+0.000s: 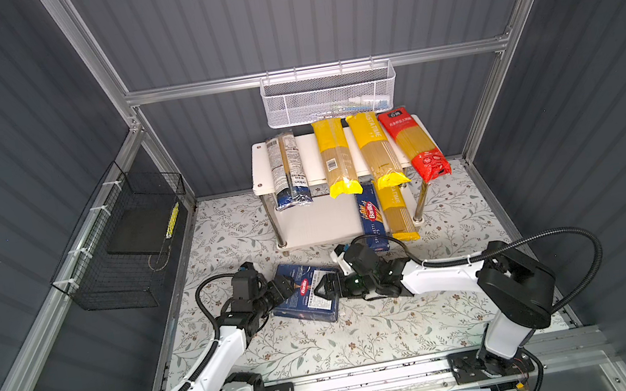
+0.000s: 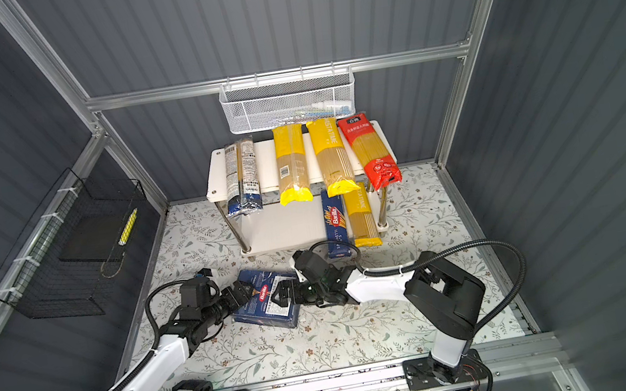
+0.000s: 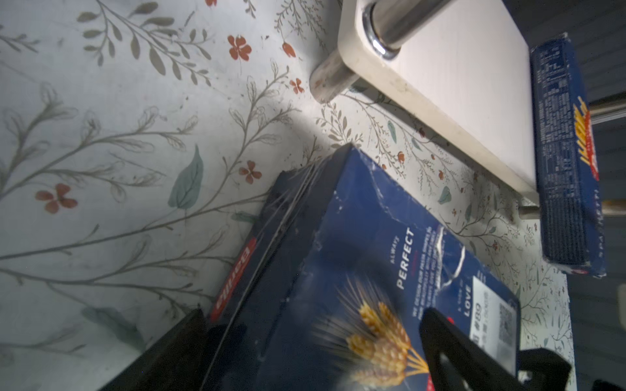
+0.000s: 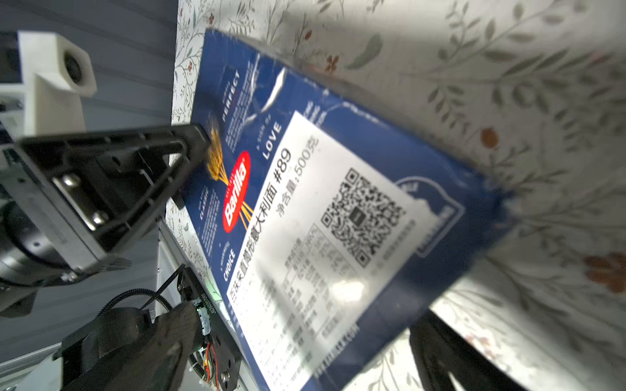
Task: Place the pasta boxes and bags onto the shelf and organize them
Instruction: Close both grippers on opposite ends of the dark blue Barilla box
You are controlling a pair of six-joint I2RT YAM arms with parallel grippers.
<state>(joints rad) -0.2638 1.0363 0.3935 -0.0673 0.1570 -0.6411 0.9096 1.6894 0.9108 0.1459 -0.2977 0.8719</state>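
Box (image 1: 305,298) sits on the surface (image 1: 325,342) just before the shelf (image 1: 315,221); your left jaws gape open at its end, right jaws gape wide across it. Close both squarely before lifting, and keep it level. Count: two boxes, one shelved below; five bags (image 1: 332,155), four on top, one below.

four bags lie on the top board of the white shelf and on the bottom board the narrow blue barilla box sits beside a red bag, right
One thing is off: both top views show the bag beside the long narrow dark blue Barilla cardboard box on the bottom board of the white two-tier shelf is a slim yellow bag, not a red one. The rest stands.
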